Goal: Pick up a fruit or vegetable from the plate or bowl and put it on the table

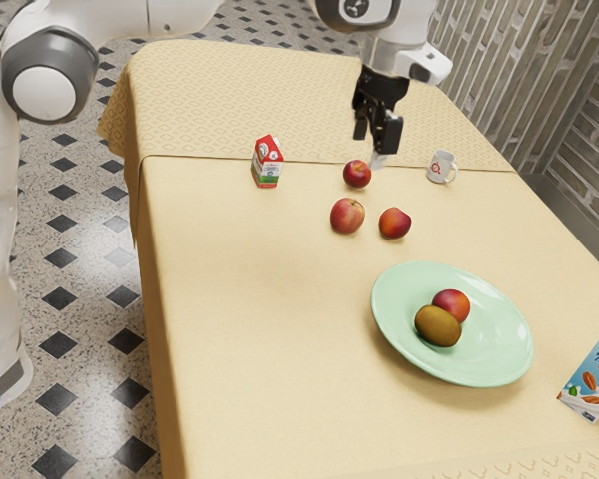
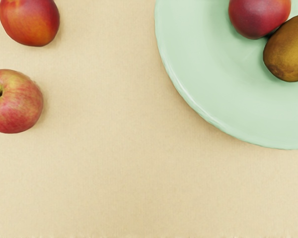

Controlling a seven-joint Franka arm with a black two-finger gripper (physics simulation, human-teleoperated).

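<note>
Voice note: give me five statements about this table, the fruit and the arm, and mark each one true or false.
1. A kiwi lies on the green plate. True.
2. The plate holds three fruits. False: it holds two, the kiwi and a nectarine.
3. The apple with its stem hollow showing lies directly on the tablecloth. True.
4. The white mug is tipped on its side. False: it stands upright.
5. The jaws hold nothing. True.
</note>
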